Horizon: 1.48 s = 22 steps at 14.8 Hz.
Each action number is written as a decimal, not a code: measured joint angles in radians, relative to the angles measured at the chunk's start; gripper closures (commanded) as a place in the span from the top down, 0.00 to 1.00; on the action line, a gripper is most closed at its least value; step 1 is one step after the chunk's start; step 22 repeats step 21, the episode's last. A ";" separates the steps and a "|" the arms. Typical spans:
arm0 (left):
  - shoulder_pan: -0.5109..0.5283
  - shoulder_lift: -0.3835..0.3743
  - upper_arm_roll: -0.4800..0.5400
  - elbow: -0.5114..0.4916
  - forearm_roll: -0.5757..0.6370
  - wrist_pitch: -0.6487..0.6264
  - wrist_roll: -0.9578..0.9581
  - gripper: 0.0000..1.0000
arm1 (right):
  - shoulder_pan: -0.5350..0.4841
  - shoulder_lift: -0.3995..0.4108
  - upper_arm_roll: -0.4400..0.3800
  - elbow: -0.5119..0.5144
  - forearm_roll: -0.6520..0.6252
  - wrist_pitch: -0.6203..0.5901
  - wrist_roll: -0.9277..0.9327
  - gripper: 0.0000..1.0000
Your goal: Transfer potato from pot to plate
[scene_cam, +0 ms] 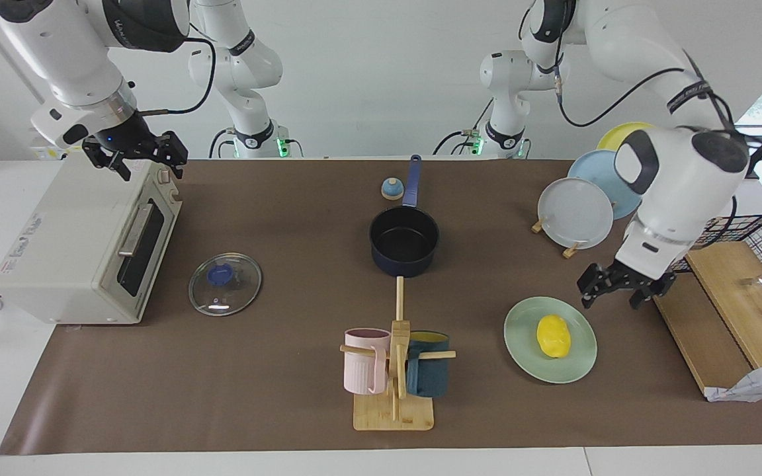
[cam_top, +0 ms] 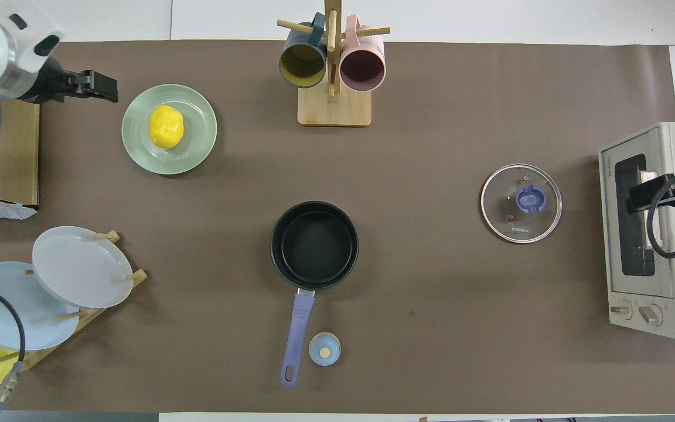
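Tabletop (scene_cam: 288, 370) covered by brown mat. Resting directly on it: pot (scene_cam: 404, 248) at centre, glass lid (scene_cam: 225, 283) and toaster oven (scene_cam: 86, 241) toward right arm's end, plate (scene_cam: 520, 344) and plate rack (scene_cam: 569, 248) toward left arm's end, mug stand (scene_cam: 394, 413) farthest from robots, small bell (scene_cam: 391, 189) beside pot handle.

Glass lid (scene_cam: 225, 284) lies beside the toaster oven (scene_cam: 86, 241).

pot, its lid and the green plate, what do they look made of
The pot: probably coated metal, matte black inside, navy outside, with a smooth blue handle that may be plastic. The lid: clear glass, since the mat shows through it, with a metal-looking rim and a blue knob. The plate: smooth matte mint, plastic or ceramic, hard to tell.
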 measured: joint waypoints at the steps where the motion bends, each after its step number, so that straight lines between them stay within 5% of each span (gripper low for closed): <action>1: 0.002 -0.056 0.004 0.001 0.000 -0.075 0.000 1.00 | 0.000 0.000 0.000 0.000 0.000 -0.004 0.000 1.00; 6: 0.001 -0.283 0.003 -0.020 0.000 -0.415 -0.005 1.00 | 0.002 0.000 0.004 0.001 0.001 -0.008 0.000 1.00; 9: 0.001 -0.347 0.001 -0.106 0.000 -0.453 -0.009 1.00 | 0.002 0.000 0.007 0.002 0.001 -0.008 0.000 1.00; 22: -0.003 -0.361 -0.005 -0.165 0.000 -0.440 -0.033 1.00 | 0.007 -0.007 0.007 0.005 0.001 -0.008 0.001 1.00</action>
